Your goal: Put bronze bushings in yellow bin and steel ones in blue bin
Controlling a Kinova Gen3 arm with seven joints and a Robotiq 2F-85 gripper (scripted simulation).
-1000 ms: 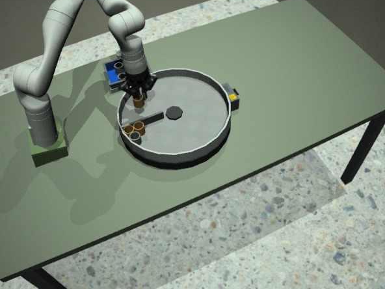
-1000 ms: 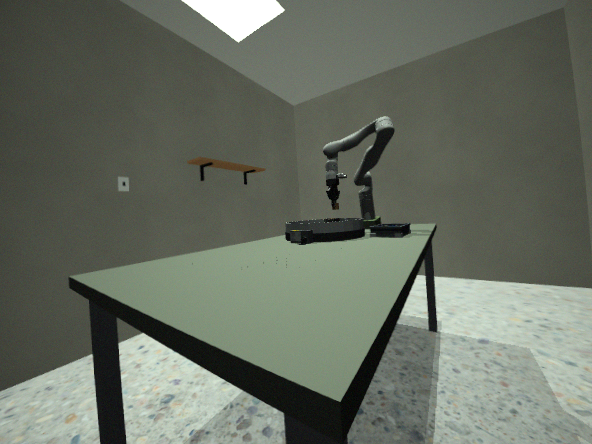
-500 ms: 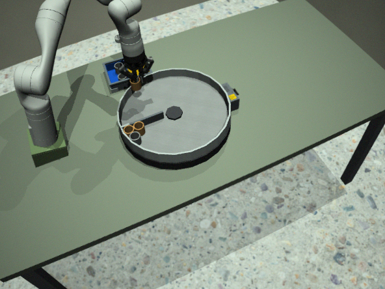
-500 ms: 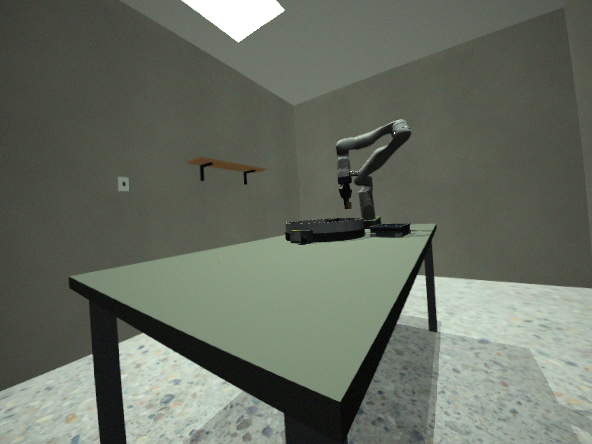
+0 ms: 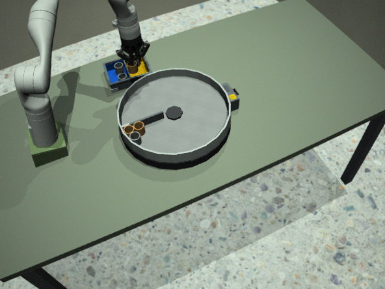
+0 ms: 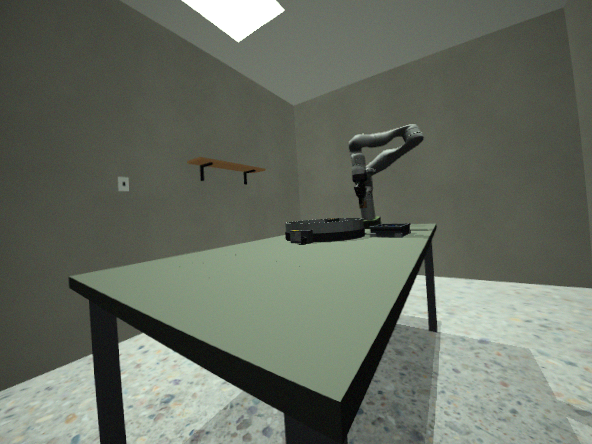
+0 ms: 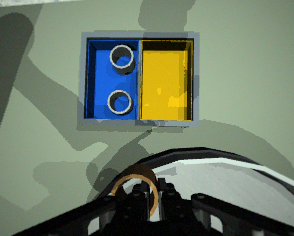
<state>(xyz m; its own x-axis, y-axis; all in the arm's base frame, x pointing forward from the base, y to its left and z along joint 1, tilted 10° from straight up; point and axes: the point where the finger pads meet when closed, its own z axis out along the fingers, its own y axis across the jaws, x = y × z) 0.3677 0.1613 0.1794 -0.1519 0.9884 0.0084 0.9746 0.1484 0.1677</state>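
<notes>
My gripper [image 5: 134, 62] [image 6: 361, 201] [image 7: 153, 188] is shut on the wall of a bronze bushing [image 5: 132, 68] [image 6: 364, 205] [image 7: 145, 173]. It holds it in the air; in the wrist view the bushing is short of the near wall of the bins, over the turntable's edge. The yellow bin [image 5: 142, 69] [image 7: 165, 82] shows no bushing inside in the wrist view. The blue bin [image 5: 112, 77] [image 7: 99, 82] holds two upright steel bushings [image 5: 119, 68] [image 7: 121, 58]. On the turntable [image 5: 198, 110] [image 6: 325, 229] [image 7: 230, 187] two bronze bushings [image 5: 140, 131] and one steel bushing [image 5: 135, 137] stand together.
A dark fence bar [image 5: 154, 118] runs from the turntable's raised rim toward its hub [image 5: 173, 112], with the bushings against it. A small grey box [image 5: 233, 102] [image 6: 301, 236] sits at the turntable's outer side. The bins stand close beside the rim.
</notes>
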